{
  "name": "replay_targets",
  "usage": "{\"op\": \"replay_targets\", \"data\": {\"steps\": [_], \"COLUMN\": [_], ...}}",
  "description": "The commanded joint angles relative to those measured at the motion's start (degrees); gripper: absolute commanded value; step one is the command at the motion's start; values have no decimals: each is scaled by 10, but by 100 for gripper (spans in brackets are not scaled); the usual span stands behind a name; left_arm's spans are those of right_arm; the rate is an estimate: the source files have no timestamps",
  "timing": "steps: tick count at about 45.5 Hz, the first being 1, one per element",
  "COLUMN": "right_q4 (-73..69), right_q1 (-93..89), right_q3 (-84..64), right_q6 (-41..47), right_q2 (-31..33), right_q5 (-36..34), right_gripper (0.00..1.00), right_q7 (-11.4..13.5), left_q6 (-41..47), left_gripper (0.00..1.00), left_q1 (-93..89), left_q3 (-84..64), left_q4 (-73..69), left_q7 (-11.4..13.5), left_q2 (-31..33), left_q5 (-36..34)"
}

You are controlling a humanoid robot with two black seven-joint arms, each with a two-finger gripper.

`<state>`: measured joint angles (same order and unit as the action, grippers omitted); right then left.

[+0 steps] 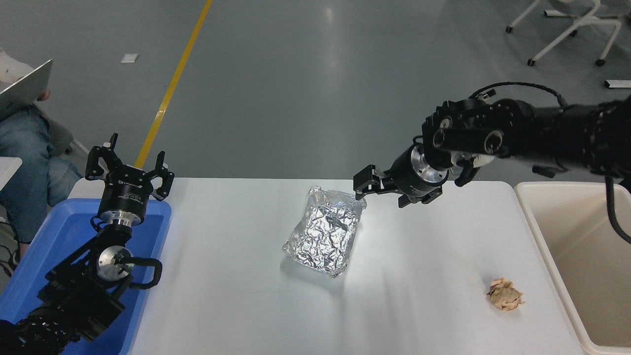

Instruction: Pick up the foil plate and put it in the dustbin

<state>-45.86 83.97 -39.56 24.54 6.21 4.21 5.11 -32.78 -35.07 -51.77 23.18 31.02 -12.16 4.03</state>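
The foil plate (324, 230) lies on the white table (236, 296) near its middle, shiny and wrinkled, rim up. My right gripper (378, 192) is open and empty, well above the table just beyond the plate's far right corner, its fingers pointing mostly down. The cream dustbin (537, 231) stands at the table's right edge. My left gripper (129, 160) is open and parked upright at the lower left, over the blue tub.
A small tan paper wad (504, 294) lies on the table near the dustbin. A blue tub (54, 236) sits at the left edge under my left arm. A seated person (24, 143) is at the far left. Chair legs (567, 29) stand on the floor beyond.
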Motion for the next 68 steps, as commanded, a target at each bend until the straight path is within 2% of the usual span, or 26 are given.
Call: {"op": "replay_targets", "data": {"steps": [1, 9, 28, 37, 43, 53, 62, 68], "right_q4": [81, 82, 97, 98, 100, 111, 110, 110], "right_q1": [-126, -178, -224, -235, -240, -244, -244, -246], "right_q3": [88, 157, 162, 160, 157, 139, 132, 131], "right_q6": [-29, -43, -69, -92, -111, -118, -124, -124], "right_q2": [-9, -10, -62, -62, -62, -62, -62, -62], "right_q5": [0, 1, 16, 72, 80, 83, 84, 84], "right_gripper": [100, 100, 99, 98, 96, 85, 50, 46], "right_q7": [0, -2, -6, -6, -6, -6, -7, -7], "left_q6": [0, 0, 0, 0, 0, 0, 0, 0], "left_gripper": [99, 99, 99, 99, 99, 99, 99, 99], "left_q1": [0, 0, 0, 0, 0, 0, 0, 0], "left_q3": [0, 0, 0, 0, 0, 0, 0, 0], "left_q4": [0, 0, 0, 0, 0, 0, 0, 0], "left_q7": [0, 0, 0, 0, 0, 0, 0, 0], "left_q2": [0, 0, -1, 0, 0, 0, 0, 0], "left_q5": [0, 0, 0, 0, 0, 0, 0, 0]}}
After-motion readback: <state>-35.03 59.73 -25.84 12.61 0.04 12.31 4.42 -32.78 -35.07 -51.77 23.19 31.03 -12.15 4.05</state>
